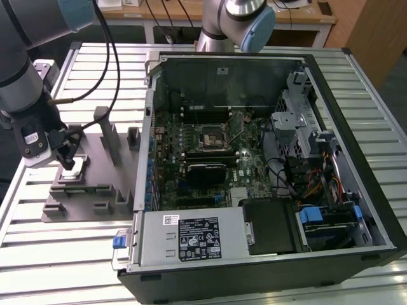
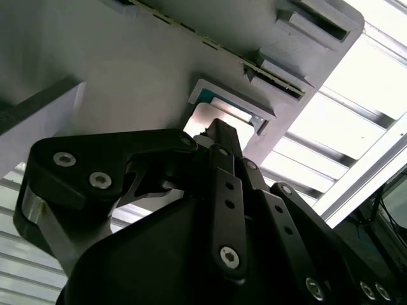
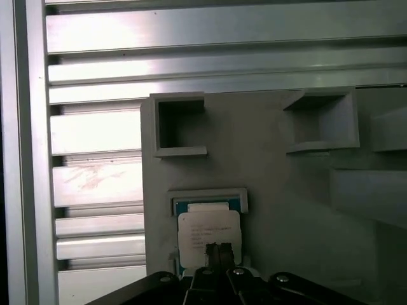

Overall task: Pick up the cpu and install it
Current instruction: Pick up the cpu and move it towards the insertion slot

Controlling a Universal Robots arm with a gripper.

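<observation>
Grey plastic tray (image 1: 95,187) by slatted metal surface (image 1: 76,260) edge, the exterior view's left. Its tall upright pegs (image 1: 105,130) stand between hand (image 1: 68,162) and open black computer case (image 1: 356,210). Room open above pegs.

**Parts count, table and case**

Counted 1 slatted table (image 1: 63,267). It carried 1 grey tray (image 1: 95,175) by the edge at the exterior view's left, and 1 open computer case (image 1: 219,79) from the middle to the edge at the exterior view's right. 1 cpu (image 3: 208,230) sat in the tray. 2 square pockets (image 3: 181,124) showed near it in the first wrist view. The case held 1 socket (image 1: 210,138) and 1 labelled power supply (image 1: 191,238). 1 gripper (image 1: 67,157).
</observation>
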